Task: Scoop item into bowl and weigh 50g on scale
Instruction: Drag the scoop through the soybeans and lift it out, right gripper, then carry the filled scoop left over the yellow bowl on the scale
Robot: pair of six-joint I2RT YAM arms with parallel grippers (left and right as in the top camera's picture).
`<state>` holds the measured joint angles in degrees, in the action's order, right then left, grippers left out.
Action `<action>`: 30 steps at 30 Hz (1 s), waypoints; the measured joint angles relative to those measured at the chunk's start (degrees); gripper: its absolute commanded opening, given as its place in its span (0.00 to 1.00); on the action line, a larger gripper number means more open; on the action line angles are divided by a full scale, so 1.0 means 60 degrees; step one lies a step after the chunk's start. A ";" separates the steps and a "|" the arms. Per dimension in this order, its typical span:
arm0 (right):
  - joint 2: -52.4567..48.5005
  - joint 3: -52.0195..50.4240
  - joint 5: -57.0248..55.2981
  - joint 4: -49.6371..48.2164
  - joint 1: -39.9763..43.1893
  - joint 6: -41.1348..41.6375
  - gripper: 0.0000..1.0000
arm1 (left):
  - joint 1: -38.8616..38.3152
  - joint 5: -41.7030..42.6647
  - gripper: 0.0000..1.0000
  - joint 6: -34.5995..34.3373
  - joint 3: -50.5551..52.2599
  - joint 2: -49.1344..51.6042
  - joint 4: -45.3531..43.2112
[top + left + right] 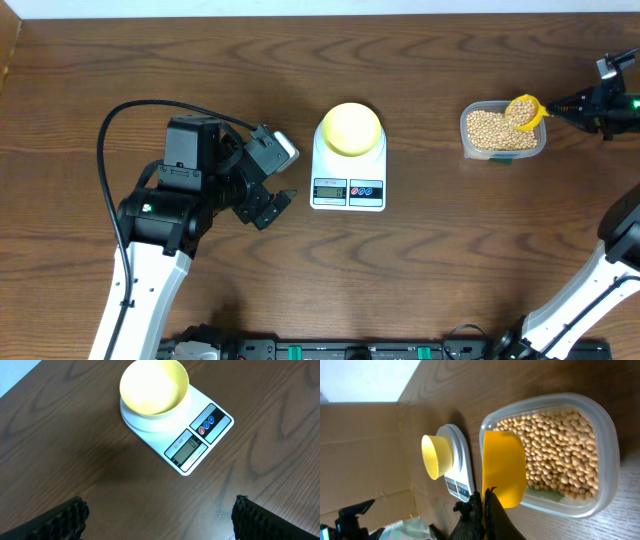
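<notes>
scoop [504,467] over beans [555,450] in tub [609,445] | bowl [437,455] on scale [464,462]

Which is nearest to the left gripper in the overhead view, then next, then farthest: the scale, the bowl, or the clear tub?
From the left gripper:
1. the scale, just to its right.
2. the bowl, on the scale's platform, farther back.
3. the clear tub of beans, far right.

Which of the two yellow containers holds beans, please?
The bright yellow scoop, held by the right gripper above the clear tub, carries beans; the pale yellow bowl on the scale is empty.
</notes>
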<state>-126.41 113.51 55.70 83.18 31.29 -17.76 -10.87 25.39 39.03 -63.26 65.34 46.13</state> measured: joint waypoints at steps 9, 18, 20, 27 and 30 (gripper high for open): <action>0.0000 0.0000 0.0936 -0.0004 -0.0160 -0.0372 0.01 | 0.0000 0.0000 0.94 0.0004 0.0000 0.0000 0.0000; 0.0000 0.0000 0.1133 -0.0011 -0.1326 -0.0401 0.01 | 0.0000 0.0000 0.94 0.0004 0.0000 0.0000 0.0000; 0.0000 0.0000 0.1209 -0.0011 -0.1596 -0.0401 0.01 | 0.0000 0.0000 0.94 0.0004 0.0000 0.0000 0.0000; 0.0000 0.0000 0.1836 -0.0219 -0.2514 -0.0404 0.01 | 0.0000 0.0000 0.94 0.0000 0.0000 0.0000 0.0000; 0.0000 0.0000 0.2120 -0.0430 -0.2889 -0.0404 0.01 | 0.0000 0.0000 0.94 0.0004 0.0000 0.0000 0.0000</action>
<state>-126.41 113.51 68.42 80.60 13.96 -20.18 -10.87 25.39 39.05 -63.26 65.34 46.13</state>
